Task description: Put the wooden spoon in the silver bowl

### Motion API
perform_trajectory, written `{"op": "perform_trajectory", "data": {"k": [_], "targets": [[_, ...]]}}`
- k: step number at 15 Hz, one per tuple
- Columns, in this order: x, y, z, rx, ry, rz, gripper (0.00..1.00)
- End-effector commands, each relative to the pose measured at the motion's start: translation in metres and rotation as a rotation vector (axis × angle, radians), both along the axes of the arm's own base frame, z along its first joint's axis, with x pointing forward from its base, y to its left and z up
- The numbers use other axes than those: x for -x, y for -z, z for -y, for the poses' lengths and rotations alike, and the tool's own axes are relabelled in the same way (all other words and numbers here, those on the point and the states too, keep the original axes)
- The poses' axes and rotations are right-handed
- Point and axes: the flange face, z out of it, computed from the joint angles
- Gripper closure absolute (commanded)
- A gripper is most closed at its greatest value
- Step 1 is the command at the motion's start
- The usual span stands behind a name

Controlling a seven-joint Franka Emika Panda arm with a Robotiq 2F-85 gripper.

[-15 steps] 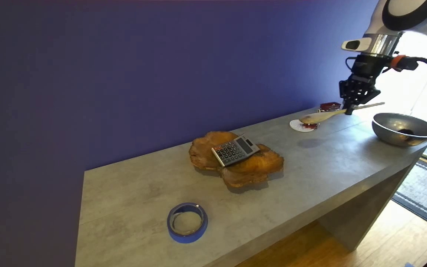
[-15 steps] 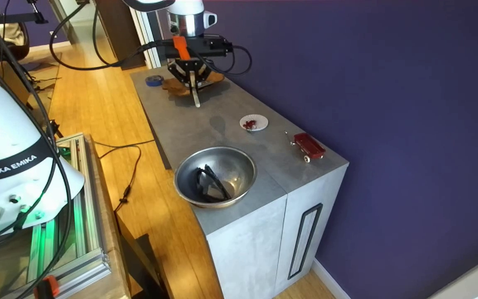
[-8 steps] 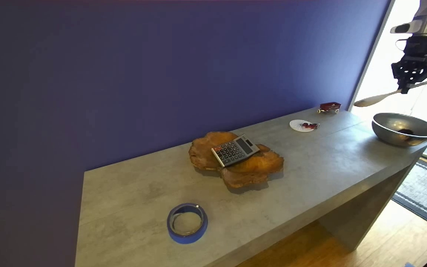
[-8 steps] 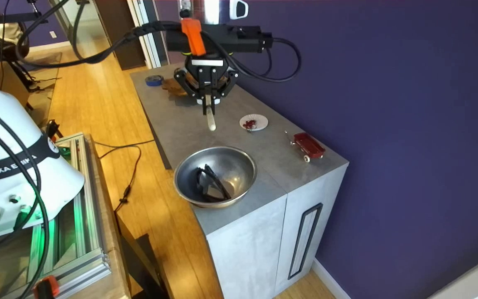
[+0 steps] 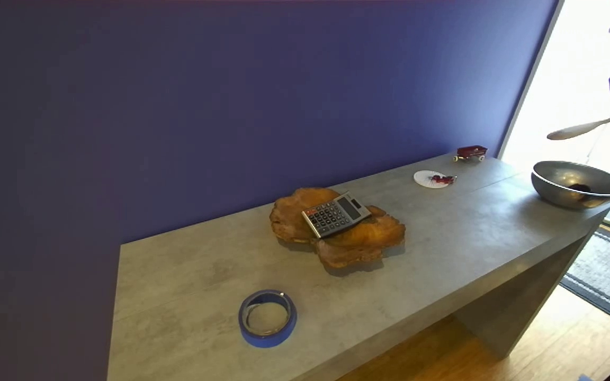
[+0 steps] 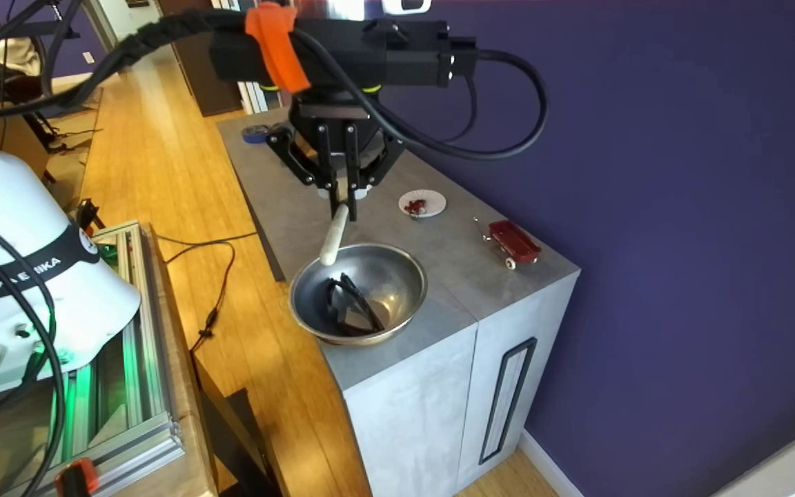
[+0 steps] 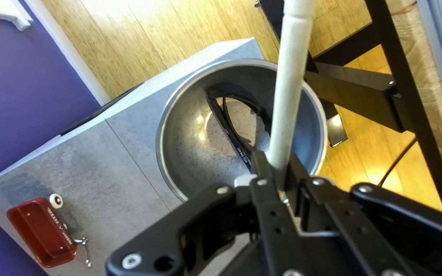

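As its two fingers bear on the handle from either side, the black gripper [image 6: 343, 209] pinches the wooden spoon [image 5: 577, 130]. Spoon: pale, held in the air, sloping down toward its oval head in an exterior view. Silver bowl [image 6: 396, 293]: one, wide, shiny, upright at the end of the grey counter [image 5: 442, 248]; lower than the spoon and apart from it, though the handle passes in front of its rim in the wrist view. Contents of same: a black looped item [image 6: 361, 301], strap-like, small pale lettering on it. Red toy wagon [image 6: 513, 241]: one, upright on white wheels, thin metal handle, lettering along one side; apart from the bowl. White disc [image 6: 435, 200]: one, flat on the counter, farther from its bowl end than the wagon; a small red object [image 6: 413, 206] lies on it, too small to identify. Brown wooden slab [image 5: 360, 248]: one, irregular outline. Grey calculator [image 5: 335, 214]: one, resting on the slab, keys and screen facing up. Roll of blue tape [image 5: 268, 340]: one, lying flat, apart from the slab, farthest from the bowl.
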Motion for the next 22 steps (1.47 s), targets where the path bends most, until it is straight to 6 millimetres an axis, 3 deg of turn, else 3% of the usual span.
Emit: {"op": "perform_trajectory", "data": {"k": [1,4,9,15,20,21,22], "targets": [[-0.002,0.013,0.012,0.073,0.005,-0.003,0.96],[0.005,0.040,0.029,0.115,0.024,-0.085,0.96],[0.010,0.087,0.033,0.079,0.056,-0.165,0.96],[-0.004,0.108,0.050,0.070,0.142,-0.118,0.96],[-0.005,0.123,0.046,0.055,0.168,-0.163,0.96],[-0.004,0.123,0.046,0.045,0.173,-0.169,0.61],[-0.003,0.123,0.046,0.042,0.177,-0.170,0.89]]}}
